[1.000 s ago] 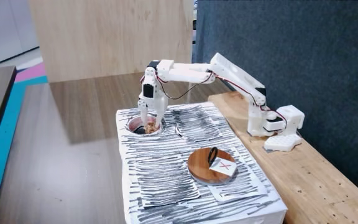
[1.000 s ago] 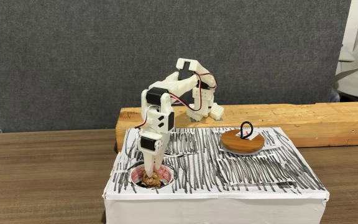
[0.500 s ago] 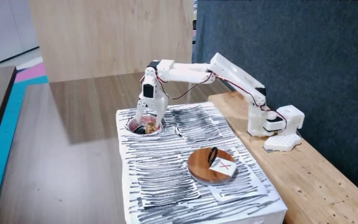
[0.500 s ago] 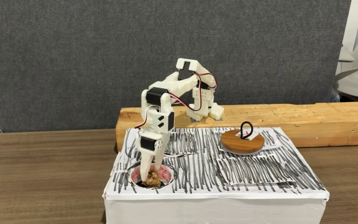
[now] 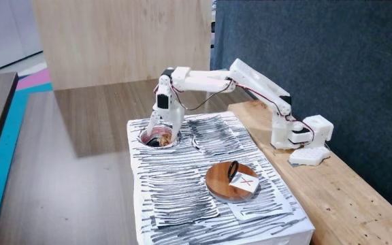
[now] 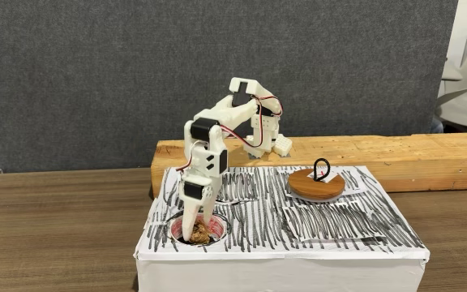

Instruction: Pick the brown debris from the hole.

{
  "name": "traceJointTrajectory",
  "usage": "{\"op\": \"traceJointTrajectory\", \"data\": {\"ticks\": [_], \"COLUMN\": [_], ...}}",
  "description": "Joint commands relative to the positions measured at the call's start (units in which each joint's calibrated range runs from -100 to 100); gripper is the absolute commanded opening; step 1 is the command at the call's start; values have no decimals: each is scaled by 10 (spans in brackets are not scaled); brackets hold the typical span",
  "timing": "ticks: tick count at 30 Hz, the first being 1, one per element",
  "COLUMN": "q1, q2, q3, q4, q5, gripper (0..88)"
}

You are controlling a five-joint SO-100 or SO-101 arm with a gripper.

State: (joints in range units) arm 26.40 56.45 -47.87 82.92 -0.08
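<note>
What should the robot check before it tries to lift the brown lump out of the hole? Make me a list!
1. Gripper is down in the hole: ok, its tips reach inside the rim in both fixed views.
2. Brown debris is in the hole: ok, it sits between the fingertips.
3. Fingers are around the lump: ok, there is one on each side of it.
4. Gripper is open or shut: part open.
5. Path up out of the hole is free: ok, nothing hangs above it but the arm itself.
6. Wooden disc is out of the way: ok, it lies far along the striped box.
</note>
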Motion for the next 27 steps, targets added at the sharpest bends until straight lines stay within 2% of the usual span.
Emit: {"op": "traceJointTrajectory", "data": {"ticks": [1,12,27], "q1": [7,48,55], "q2": [23,63,137], "q3": [-1,-2,-2], "q4": [5,5,3], "q5": [-2,0,-2], "gripper": [307,307,307]}}
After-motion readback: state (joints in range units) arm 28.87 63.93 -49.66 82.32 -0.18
